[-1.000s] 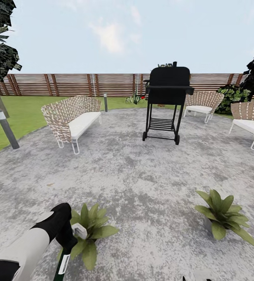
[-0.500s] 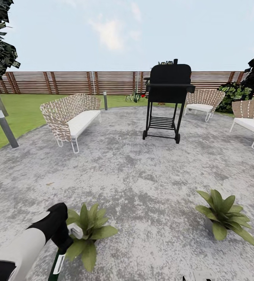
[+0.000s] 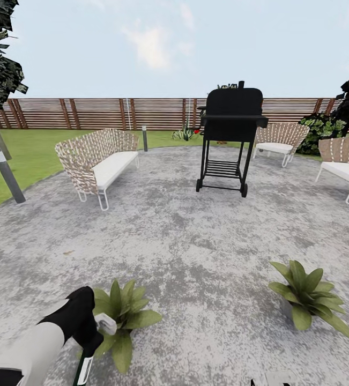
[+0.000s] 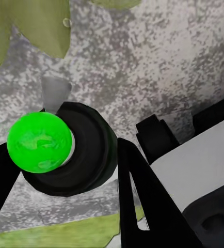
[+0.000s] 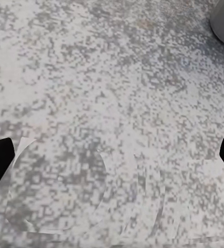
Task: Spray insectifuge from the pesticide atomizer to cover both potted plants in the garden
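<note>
The pesticide atomizer (image 4: 65, 150) sits clamped in the left pincer (image 4: 65, 170), its dark round body below and its bright green top facing up toward the wrist camera; in the head view it shows as a thin dark-green shape with a pale band (image 3: 83, 370) hanging below the black wrist. It is held just beside the left potted plant (image 3: 119, 316), whose leaves edge into the wrist picture. The second potted plant (image 3: 305, 297) stands well apart to the right on the grey paved round of the garden (image 3: 195, 241).

The step in hand looks like spraying the first plant. No white specks are clear on its leaves, so I judge coverage hardly begun; next the nozzle needs aiming over the rosette, and which way it points I cannot tell.

The right wrist view shows the right pincer (image 5: 112, 155) with dark fingertips spread wide over bare paving, nothing between them. The head view alone gives the grill (image 3: 230, 139), woven seats (image 3: 96, 158) and fence (image 3: 88, 113).
</note>
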